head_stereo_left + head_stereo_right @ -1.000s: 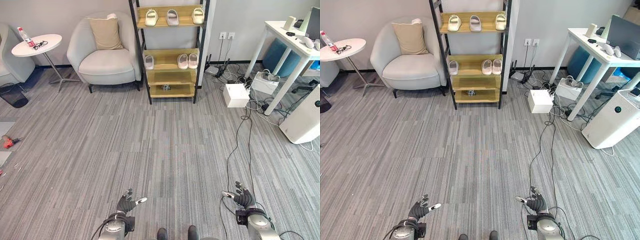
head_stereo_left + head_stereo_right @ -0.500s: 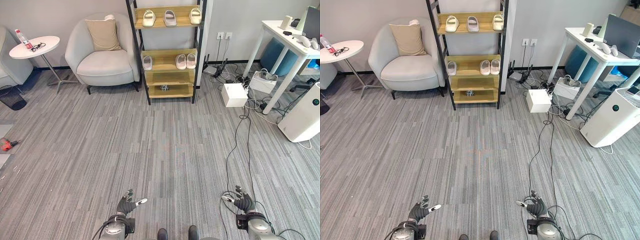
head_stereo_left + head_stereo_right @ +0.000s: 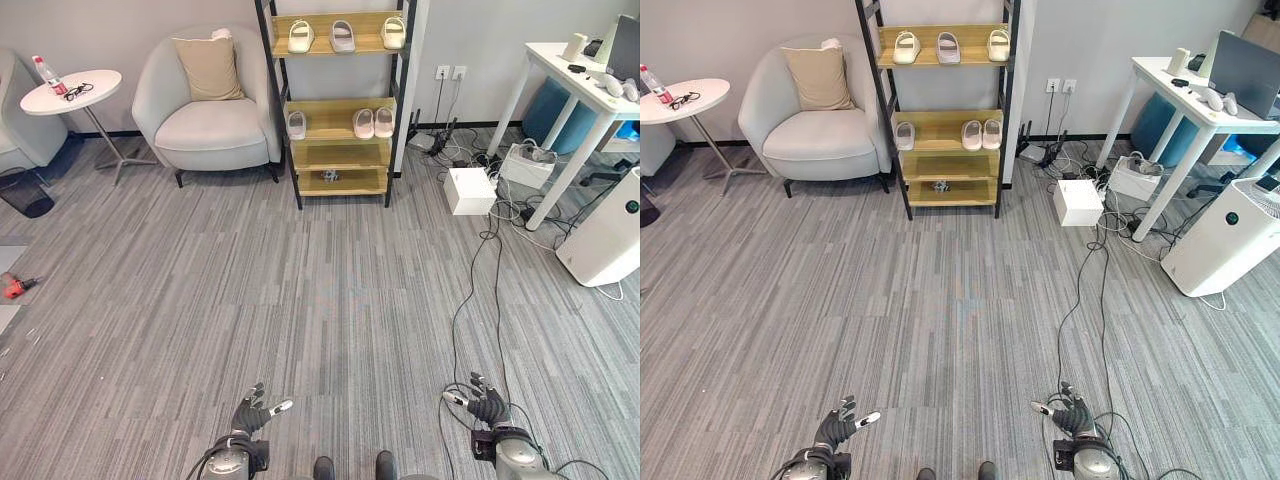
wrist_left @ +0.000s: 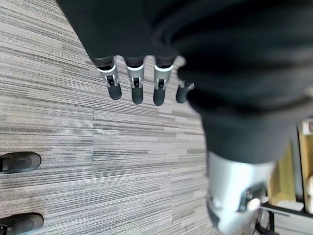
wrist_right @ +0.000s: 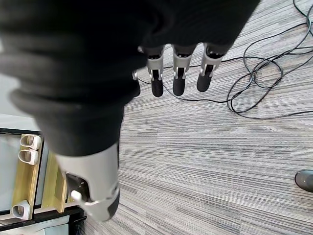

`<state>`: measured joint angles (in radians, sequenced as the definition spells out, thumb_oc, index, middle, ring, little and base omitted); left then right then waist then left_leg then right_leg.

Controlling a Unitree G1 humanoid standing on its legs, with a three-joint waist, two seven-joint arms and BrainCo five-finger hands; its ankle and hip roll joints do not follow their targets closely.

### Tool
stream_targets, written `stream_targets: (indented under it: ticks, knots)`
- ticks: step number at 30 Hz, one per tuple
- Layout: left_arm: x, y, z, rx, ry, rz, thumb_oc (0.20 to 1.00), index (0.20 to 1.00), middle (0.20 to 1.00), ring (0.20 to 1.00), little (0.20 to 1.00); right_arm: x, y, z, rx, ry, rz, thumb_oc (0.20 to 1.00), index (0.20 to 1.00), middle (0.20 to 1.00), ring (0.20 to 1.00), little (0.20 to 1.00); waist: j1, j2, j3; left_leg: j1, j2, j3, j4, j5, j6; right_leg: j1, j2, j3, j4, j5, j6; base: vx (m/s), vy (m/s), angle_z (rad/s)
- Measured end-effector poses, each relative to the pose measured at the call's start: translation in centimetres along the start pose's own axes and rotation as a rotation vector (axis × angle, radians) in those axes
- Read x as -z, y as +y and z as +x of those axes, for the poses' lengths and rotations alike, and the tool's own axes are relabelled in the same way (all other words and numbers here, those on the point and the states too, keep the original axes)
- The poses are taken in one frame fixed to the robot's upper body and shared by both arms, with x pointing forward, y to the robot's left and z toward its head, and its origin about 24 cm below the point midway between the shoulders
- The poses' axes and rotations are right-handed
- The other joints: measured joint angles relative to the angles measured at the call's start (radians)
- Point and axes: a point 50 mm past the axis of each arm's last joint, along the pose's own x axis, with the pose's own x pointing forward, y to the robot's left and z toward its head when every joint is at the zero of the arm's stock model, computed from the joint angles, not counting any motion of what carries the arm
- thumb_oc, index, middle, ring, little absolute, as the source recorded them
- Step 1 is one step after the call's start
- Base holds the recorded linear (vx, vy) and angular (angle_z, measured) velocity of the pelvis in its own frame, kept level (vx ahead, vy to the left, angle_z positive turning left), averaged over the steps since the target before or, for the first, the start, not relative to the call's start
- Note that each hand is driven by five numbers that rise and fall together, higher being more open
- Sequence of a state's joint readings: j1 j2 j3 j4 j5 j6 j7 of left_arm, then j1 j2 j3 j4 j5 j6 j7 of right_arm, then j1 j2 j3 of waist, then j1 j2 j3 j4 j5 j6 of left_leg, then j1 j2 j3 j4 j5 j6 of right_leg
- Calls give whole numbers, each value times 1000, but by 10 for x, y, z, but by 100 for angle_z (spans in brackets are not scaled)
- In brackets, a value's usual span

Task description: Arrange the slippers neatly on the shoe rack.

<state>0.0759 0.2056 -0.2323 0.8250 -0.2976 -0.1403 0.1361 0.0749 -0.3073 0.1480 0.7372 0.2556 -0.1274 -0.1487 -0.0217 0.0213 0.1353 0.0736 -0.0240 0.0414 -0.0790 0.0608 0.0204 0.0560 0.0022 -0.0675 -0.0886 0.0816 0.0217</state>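
Near the robot, the left hand (image 3: pixel 252 412) and right hand (image 3: pixel 486 404) hang low over the carpet (image 3: pixel 300 300), fingers straight, spread, holding nothing. The slippers (image 3: pixel 341 35) lie far off on the shoe rack (image 3: pixel 340 100), three above and three lower, the left one apparently apart from its pair. On the approach, the floor cables (image 3: pixel 495 260) at the right could catch a foot.

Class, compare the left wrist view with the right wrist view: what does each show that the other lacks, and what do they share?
Left wrist view alone: the left hand, fingers straight, holding nothing. Right wrist view alone: the right hand, also open, and pale slippers lying on the shoe rack. Shared: grey striped carpet below each hand and part of the wooden rack.
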Motion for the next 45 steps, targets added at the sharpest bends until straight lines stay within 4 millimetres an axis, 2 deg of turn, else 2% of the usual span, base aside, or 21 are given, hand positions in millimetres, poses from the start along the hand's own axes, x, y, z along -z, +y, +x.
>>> stream_targets:
  ticks: [7, 18, 21, 24, 26, 28, 30, 32, 34, 35, 37, 39, 40, 41, 42, 44, 45]
  knots:
    - [1, 0, 0, 5, 3, 1, 1000, 1000, 1000, 1000, 1000, 0, 1, 0, -13, -1, 0, 1000, 1000, 1000, 1000, 1000, 1, -4, 5, -4, 0, 0, 0, 0, 0, -4, 0, 0, 0, 0, 0, 0, 0, 0]
    - [-2, 1, -1, 1, -11, -10, 1000, 1000, 1000, 1000, 1000, -5, 2, 2, -29, -16, 0, 1000, 1000, 1000, 1000, 1000, 2, 8, 34, -34, 0, 0, 0, 4, 1, -28, 0, -1, 0, 9, -5, 28, 21, 0]
    - [-8, -1, 1, 6, -32, -11, 1000, 1000, 1000, 1000, 1000, -16, 3, 6, -34, -47, 1, 1000, 1000, 1000, 1000, 1000, 2, 6, 42, -34, -5, -2, 0, 3, 2, -36, -2, 5, 1, 16, -10, 1, 135, -1]
    - [-12, -1, 3, 8, -43, -11, 1000, 1000, 1000, 1000, 1000, -29, 5, 11, -40, -89, 3, 1000, 1000, 1000, 1000, 1000, 2, 14, 59, -46, -9, 3, 0, 8, 9, -43, -8, 9, 1, 13, 5, -20, 156, -7]
    - [-12, -2, 3, 8, -45, -17, 1000, 1000, 1000, 1000, 1000, -33, 5, 11, -40, -104, 1, 1000, 1000, 1000, 1000, 1000, 2, 21, 67, -56, -16, -2, 0, 7, 17, -86, -13, 12, 60, 3, 13, -13, 205, -6]
    - [-11, -1, 3, 1, -37, -15, 1000, 1000, 1000, 1000, 1000, -41, 5, 12, -45, -131, 2, 1000, 1000, 1000, 1000, 1000, 0, 30, 88, -67, -20, 5, 0, 6, 23, -146, -20, 17, 158, -32, 23, 34, 103, -10]
    - [-12, 0, 4, -1, -40, -13, 1000, 1000, 1000, 1000, 1000, -43, 6, 13, -47, -136, 3, 1000, 1000, 1000, 1000, 1000, -2, 24, 105, -74, -28, 20, 1, 15, 37, -191, -39, 22, 248, -77, 28, 108, 34, -5]
    - [-16, 2, 5, -6, -51, -6, 1000, 1000, 1000, 1000, 1000, -44, 9, 13, -53, -141, 8, 1000, 1000, 1000, 1000, 1000, -1, 6, 124, -74, -41, 24, 0, -2, 43, -246, -57, 20, 320, -121, 37, 130, -26, -10]
    - [-23, 6, 8, -16, -69, 0, 1000, 1000, 1000, 1000, 1000, -53, 12, 15, -62, -165, 7, 1000, 1000, 1000, 1000, 1000, 0, -3, 153, -76, -38, 27, 1, -6, 48, -321, -66, 12, 371, -132, 54, 215, -73, -17]
    - [-26, 7, 9, -20, -76, 5, 1000, 1000, 1000, 1000, 1000, -54, 12, 15, -64, -168, 6, 1000, 1000, 1000, 1000, 1000, -7, -9, 161, -76, -36, 25, 0, -7, 47, -347, -68, 11, 357, -128, 59, 344, -107, -6]
    - [-32, 11, 14, -36, -80, 3, 1000, 1000, 1000, 1000, 1000, -53, 14, 15, -66, -167, 1, 1000, 1000, 1000, 1000, 1000, -16, -29, 169, -67, -37, 20, 0, -13, 43, -394, -93, -36, 288, -106, 79, 330, -111, 17]
    - [-31, 12, 13, -45, -78, -7, 1000, 1000, 1000, 1000, 1000, -48, 16, 15, -71, -146, -9, 1000, 1000, 1000, 1000, 1000, -30, -47, 167, -35, -37, -3, 0, -31, 32, -387, -116, -91, 218, -86, 76, 275, -141, 28]
    - [-31, 12, 13, -44, -78, -7, 1000, 1000, 1000, 1000, 1000, -46, 16, 15, -70, -140, -10, 1000, 1000, 1000, 1000, 1000, -32, -51, 163, -27, -34, -9, 0, -34, 32, -377, -116, -96, 213, -81, 72, 310, -168, 52]
    - [-30, 11, 12, -38, -78, -5, 1000, 1000, 1000, 1000, 1000, -35, 15, 11, -70, -111, -12, 1000, 1000, 1000, 1000, 1000, -47, -63, 145, 0, -28, -47, -1, -54, 13, -350, -113, -94, 231, -69, 57, 284, -150, 56]
    - [-29, 9, 12, -36, -76, -8, 1000, 1000, 1000, 1000, 1000, -31, 14, 10, -68, -97, -15, 1000, 1000, 1000, 1000, 1000, -50, -62, 140, 16, -15, -63, -1, -67, -3, -333, -103, -94, 226, -39, 48, 283, -149, 58]
    - [-18, 7, 8, -33, -43, -16, 1000, 1000, 1000, 1000, 1000, -23, 10, 7, -59, -74, -21, 1000, 1000, 1000, 1000, 1000, -50, -35, 110, 30, 33, -86, 12, -93, -36, -290, -46, -100, 182, -28, 44, 163, -77, 17]
    - [-13, 8, 7, -37, -31, -23, 1000, 1000, 1000, 1000, 1000, -23, 9, 7, -58, -77, -23, 1000, 1000, 1000, 1000, 1000, -48, -36, 98, 31, 51, -88, 42, -98, -42, -263, -20, -99, 148, 3, 20, 288, -150, -7]
